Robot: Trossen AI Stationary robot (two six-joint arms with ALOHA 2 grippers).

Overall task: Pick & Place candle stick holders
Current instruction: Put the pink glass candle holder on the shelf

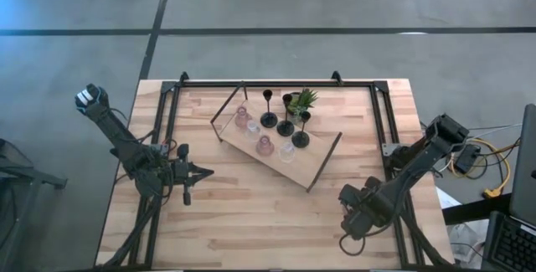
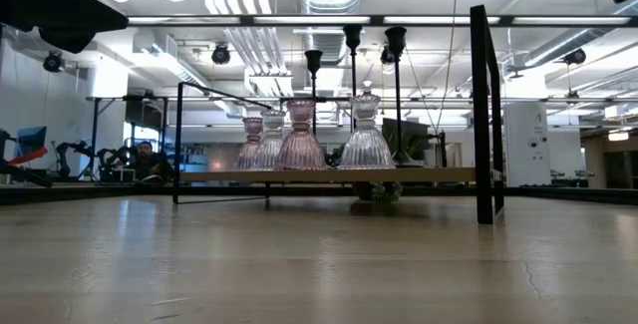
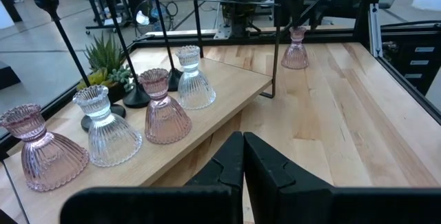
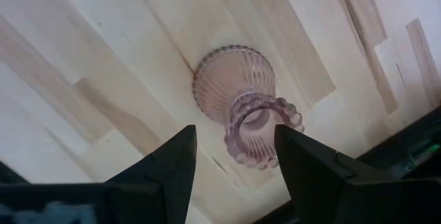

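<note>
A pink ribbed glass candle stick holder [image 4: 238, 89] stands upright on its wide base on the bare table near the right front; it also shows in the left wrist view [image 3: 295, 50]. My right gripper [image 4: 234, 129] is open above it, pointing down, one finger on either side of the holder's scalloped top rim. In the high view the right gripper [image 1: 353, 218] hides the holder. Several pink and clear glass holders [image 3: 164, 107] and three slim black holders [image 1: 286, 115] stand on the wooden board [image 1: 322, 159]. My left gripper [image 3: 242, 138] waits shut at the table's left [image 1: 205, 171].
A small green potted plant [image 1: 303, 99] stands on the table behind the board, beside the black holders. The board lies slanted across the table's middle, with dark metal handles [image 3: 272, 45] at its ends. Black frame rails [image 1: 385, 121] run along the table's edges. Bare wood lies between the board and the near edge.
</note>
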